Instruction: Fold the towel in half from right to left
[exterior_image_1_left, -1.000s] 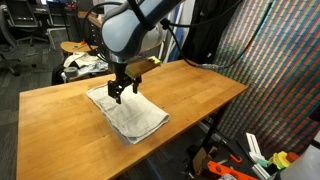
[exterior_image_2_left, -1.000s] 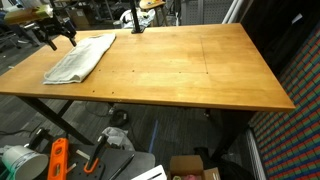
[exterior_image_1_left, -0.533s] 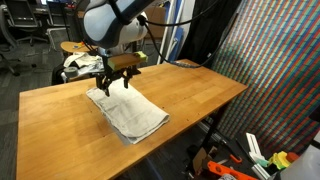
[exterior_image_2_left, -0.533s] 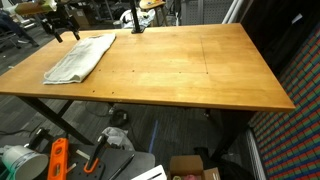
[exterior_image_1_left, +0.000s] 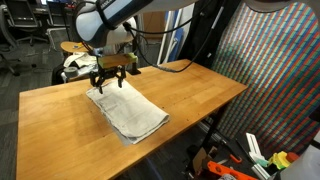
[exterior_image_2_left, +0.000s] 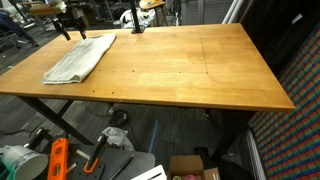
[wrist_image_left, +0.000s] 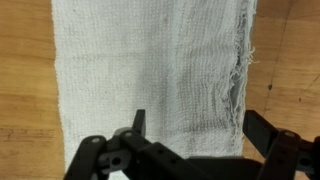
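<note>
Towel (exterior_image_1_left: 128, 112) lies flat on the wooden bench (exterior_image_1_left: 200, 95) as a long narrow rectangle, with all of it on the wood and nothing hanging over the edge. In the exterior view it sits by a far corner of the bench (exterior_image_2_left: 200, 70), towel (exterior_image_2_left: 80, 58) angled to the edges.

Tool (exterior_image_1_left: 108, 85) hangs over one short end of the towel, pointing straight down. Jaws are wide apart and empty. Same in the exterior view: tool (exterior_image_2_left: 70, 33) above that end of the cloth.

Wrist view: towel (wrist_image_left: 150, 70) fills most of the frame, with bare bench (wrist_image_left: 25, 60) on both sides. One long side has a frayed, wrinkled edge (wrist_image_left: 240, 60). Tool (wrist_image_left: 197, 125) is above the cloth and the fingers (wrist_image_left: 138, 122) are spread. The tips don't touch the fabric.
</note>
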